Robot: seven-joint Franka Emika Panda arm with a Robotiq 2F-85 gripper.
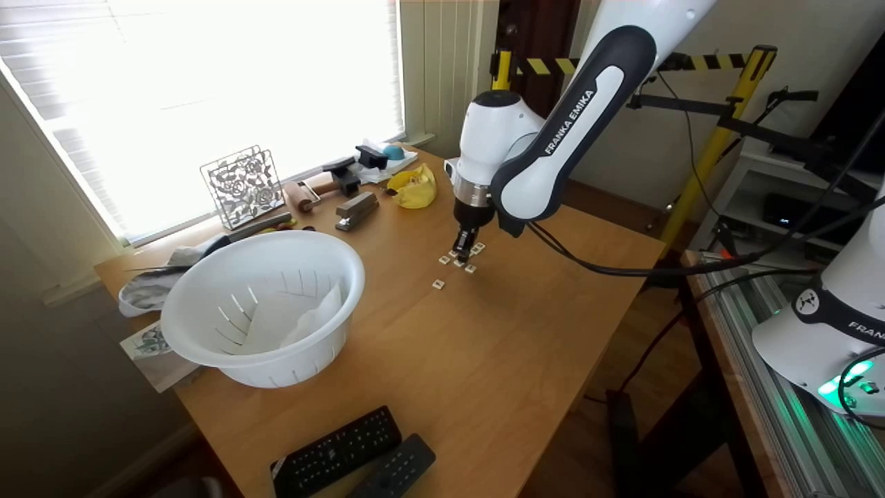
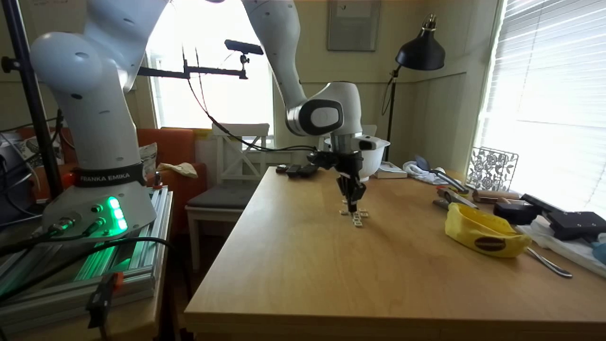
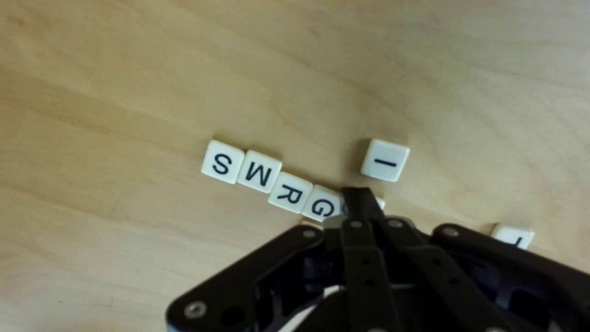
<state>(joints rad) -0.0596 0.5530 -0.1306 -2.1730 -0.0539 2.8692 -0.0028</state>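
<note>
White letter tiles lie on the wooden table. In the wrist view, an S tile [image 3: 222,161], an M tile [image 3: 259,171], an R tile [image 3: 291,192] and a G tile [image 3: 321,203] form a touching, slightly uneven row. My gripper [image 3: 362,198] is shut, its fingertips together over the row's right end, covering most of another tile [image 3: 380,203]. I cannot tell if they touch it. An I tile [image 3: 385,160] sits apart just above the fingertips. Another tile [image 3: 512,236] is partly hidden at the right. The gripper points down at the tiles in both exterior views [image 1: 462,254] [image 2: 352,208].
A white slotted basin [image 1: 276,366] and black remotes [image 1: 339,449] stand on the table [image 1: 498,360]. A yellow banana-like pouch [image 2: 487,237], a stapler [image 1: 357,210], a metal napkin holder [image 1: 245,187] and a rolling pin [image 1: 301,196] lie along the window side.
</note>
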